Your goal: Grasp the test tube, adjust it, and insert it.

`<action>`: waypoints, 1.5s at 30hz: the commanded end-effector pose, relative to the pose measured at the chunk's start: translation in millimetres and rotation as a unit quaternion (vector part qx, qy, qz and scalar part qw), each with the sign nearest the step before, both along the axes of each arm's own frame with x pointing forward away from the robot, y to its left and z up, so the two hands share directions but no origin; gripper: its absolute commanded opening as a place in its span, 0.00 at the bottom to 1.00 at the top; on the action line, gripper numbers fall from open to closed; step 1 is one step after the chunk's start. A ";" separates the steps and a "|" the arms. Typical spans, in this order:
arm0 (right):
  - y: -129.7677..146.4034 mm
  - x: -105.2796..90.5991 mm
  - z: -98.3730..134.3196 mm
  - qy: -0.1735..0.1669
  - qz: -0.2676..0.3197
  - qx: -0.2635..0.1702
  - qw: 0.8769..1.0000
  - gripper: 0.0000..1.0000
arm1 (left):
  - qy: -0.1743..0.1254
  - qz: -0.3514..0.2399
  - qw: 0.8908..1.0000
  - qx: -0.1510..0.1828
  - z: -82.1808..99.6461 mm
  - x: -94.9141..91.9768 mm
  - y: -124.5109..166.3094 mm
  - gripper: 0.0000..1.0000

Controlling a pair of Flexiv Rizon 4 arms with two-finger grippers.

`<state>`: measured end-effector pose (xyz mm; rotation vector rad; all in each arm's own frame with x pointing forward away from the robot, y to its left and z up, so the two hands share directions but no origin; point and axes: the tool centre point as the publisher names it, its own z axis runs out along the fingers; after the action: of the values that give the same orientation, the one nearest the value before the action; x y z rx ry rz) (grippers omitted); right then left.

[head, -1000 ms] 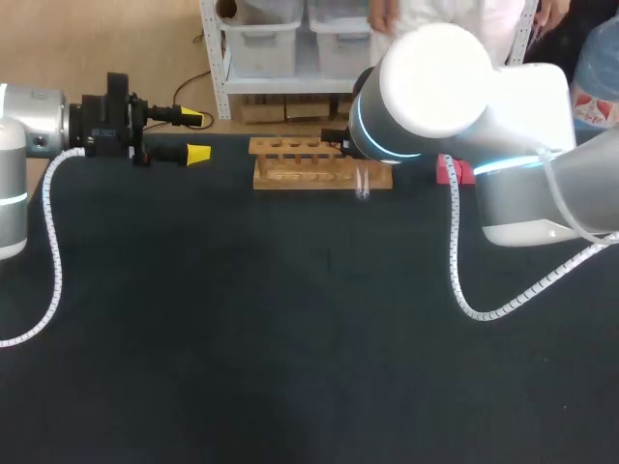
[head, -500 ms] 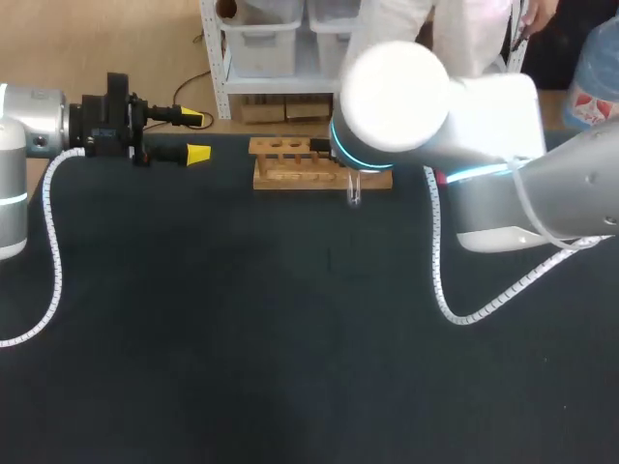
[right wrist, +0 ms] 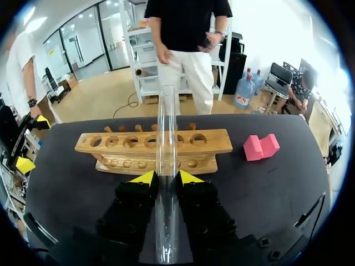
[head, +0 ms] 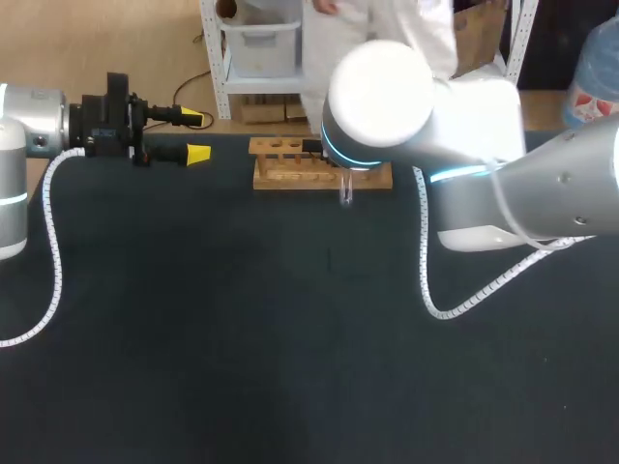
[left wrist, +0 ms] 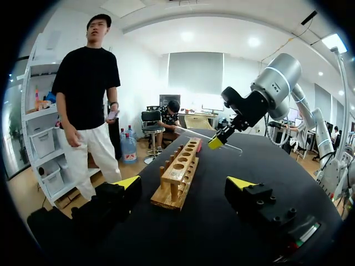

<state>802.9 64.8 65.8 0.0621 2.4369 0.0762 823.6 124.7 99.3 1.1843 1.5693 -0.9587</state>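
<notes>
The right gripper [right wrist: 166, 178] is clenched on the test tube [right wrist: 166, 122], its yellow tips pinching the glass from both sides. The tube's long axis runs across the fingers, lying nearly level and crosswise to the wooden rack [right wrist: 111, 142], its forward end over the row of holes. The left gripper [head: 197, 135] is released, off the rack's left end, holding nothing.
</notes>
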 end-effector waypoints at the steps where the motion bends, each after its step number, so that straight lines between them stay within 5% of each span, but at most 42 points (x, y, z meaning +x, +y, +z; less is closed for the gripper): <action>1: 1.4 5.4 -5.0 0.005 0.001 -0.002 1.000 0.00 | -0.002 0.000 1.000 -0.001 -1.2 0.1 0.3 1.00; 45: -2.5 13.3 -32.3 0.056 0.011 0.000 0.998 0.00 | -0.002 0.000 1.000 -0.001 -1.2 0.1 0.3 1.00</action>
<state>813.7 62.1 35.3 0.0394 2.5434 0.0851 823.6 124.7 99.3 1.1843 1.5693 -0.9587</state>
